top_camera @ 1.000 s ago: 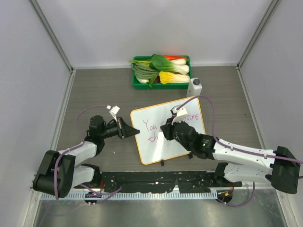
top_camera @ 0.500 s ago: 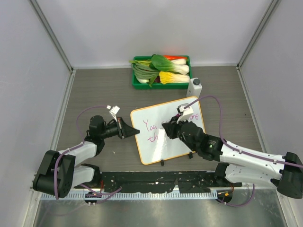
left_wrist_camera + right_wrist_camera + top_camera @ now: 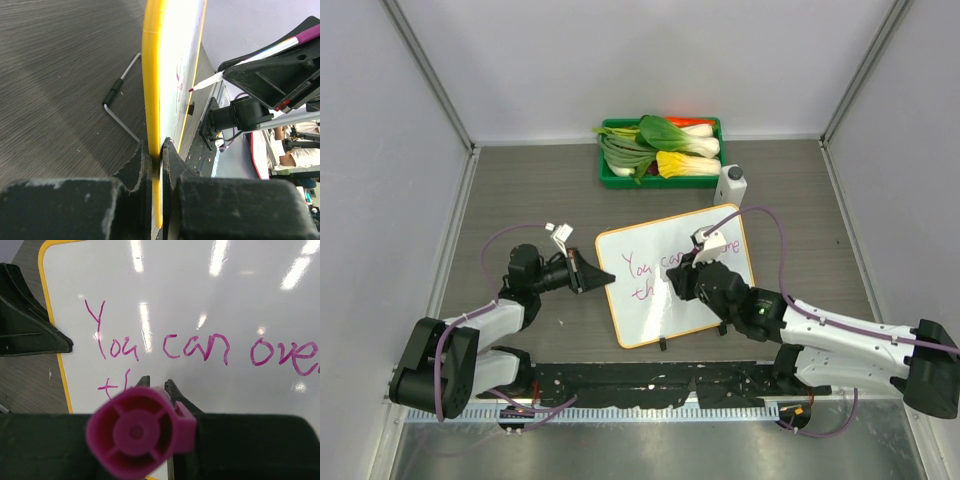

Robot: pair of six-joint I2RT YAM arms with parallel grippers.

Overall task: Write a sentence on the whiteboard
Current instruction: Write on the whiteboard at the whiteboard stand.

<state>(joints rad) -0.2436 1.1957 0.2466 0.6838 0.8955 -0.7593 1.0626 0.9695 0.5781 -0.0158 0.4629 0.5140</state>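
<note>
The whiteboard [image 3: 642,322], white with an orange rim, stands tilted on the table. My left gripper [image 3: 606,279] is shut on its left edge; in the left wrist view the rim [image 3: 151,75] sits between the two jaws [image 3: 156,145]. My right gripper [image 3: 678,287] is shut on a magenta marker [image 3: 139,432] over the board's middle. The marker's tip [image 3: 191,89] is at the board face. The sentence [image 3: 165,345] reads "You can ove" in pink, with "th" [image 3: 114,385] started on a second line. The rest is partly hidden by my right arm.
A green tray [image 3: 608,178] of vegetables stands at the back. A small white bottle-like object [image 3: 730,184] stands right of it, just behind the board. Wire stand legs [image 3: 120,107] stick out behind the board. Grey walls close in both sides.
My right gripper with the marker has shifted slightly to the right and nearer over the board. The left arm and the board have not moved.
</note>
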